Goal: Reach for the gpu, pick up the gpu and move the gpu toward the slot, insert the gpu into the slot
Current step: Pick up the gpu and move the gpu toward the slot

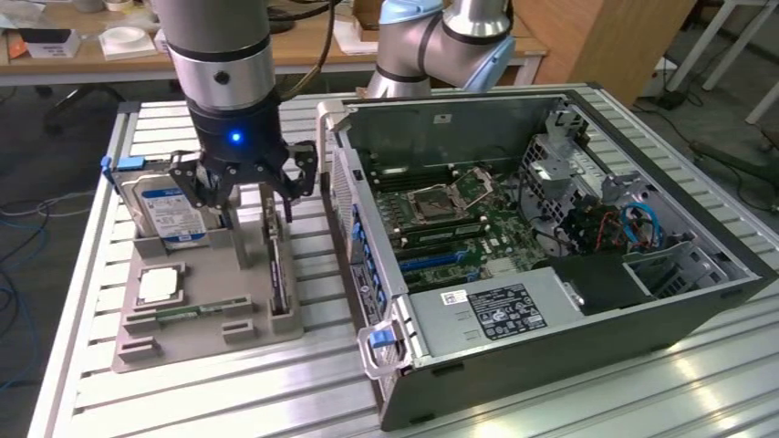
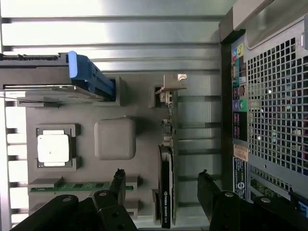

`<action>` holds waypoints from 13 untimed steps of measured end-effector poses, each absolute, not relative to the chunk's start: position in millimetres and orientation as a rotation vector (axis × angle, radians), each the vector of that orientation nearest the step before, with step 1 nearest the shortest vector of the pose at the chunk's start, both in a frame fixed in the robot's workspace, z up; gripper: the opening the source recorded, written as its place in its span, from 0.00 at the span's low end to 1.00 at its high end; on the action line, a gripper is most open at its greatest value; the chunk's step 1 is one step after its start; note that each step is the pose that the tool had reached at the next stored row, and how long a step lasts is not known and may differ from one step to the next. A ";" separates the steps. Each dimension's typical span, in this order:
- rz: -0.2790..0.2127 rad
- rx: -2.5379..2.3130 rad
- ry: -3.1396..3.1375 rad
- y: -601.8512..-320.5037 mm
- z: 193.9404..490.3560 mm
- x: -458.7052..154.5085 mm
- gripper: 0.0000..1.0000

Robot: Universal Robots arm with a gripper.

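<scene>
The gripper (image 2: 161, 180) hangs with its jaws spread wide and nothing in them, directly over the gpu (image 2: 166, 185), so the step in hand looks like the reach, with the grasp not yet made. The gpu stands on its long edge in a groove along the edge of the grey holder (image 1: 207, 274) that faces the computer case (image 1: 524, 365), its metal bracket (image 2: 171, 86) at the end farther from the fingers. In the wrist view one dark fingertip (image 2: 118, 179) sits over the holder's middle and the other over the narrow strip between the card and the case's rear panel, so the card lies roughly between them. Doing this well means keeping the card centred in that gap and coming straight down, since a sideways drift would either tip the thin card in its groove or knock the outer finger against the case. The pads should close on the flat faces of the fan end, not on the bracket. The card's top edge is hard to judge against the fingertips from the exterior view, so they may be a little above it. The hard drive (image 1: 164, 214) at the holder's opposite edge and the square chip (image 1: 159, 285) stand well apart from the fingers.
</scene>
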State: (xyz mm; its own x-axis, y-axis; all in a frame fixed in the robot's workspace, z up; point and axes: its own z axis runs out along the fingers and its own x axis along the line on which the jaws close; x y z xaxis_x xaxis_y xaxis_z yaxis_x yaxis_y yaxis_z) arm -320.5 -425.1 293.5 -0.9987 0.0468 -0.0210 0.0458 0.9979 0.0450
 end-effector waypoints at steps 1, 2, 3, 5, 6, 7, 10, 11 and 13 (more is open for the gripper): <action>0.069 0.072 3.118 -425.9 292.8 -319.9 0.71; 0.069 0.072 3.118 -427.3 291.9 -319.3 0.71; 0.069 0.072 3.118 -429.6 290.6 -318.9 0.71; 0.069 0.072 3.118 -433.4 287.1 -318.4 0.71; 0.069 0.072 3.118 -434.6 285.3 -318.4 0.71; 0.069 0.072 3.118 -435.6 283.5 -318.4 0.71; 0.069 0.072 3.118 -438.8 278.2 -318.4 0.71; 0.069 0.072 3.118 -439.9 276.4 -318.3 0.71; 0.069 0.072 3.118 -441.9 272.6 -318.3 0.71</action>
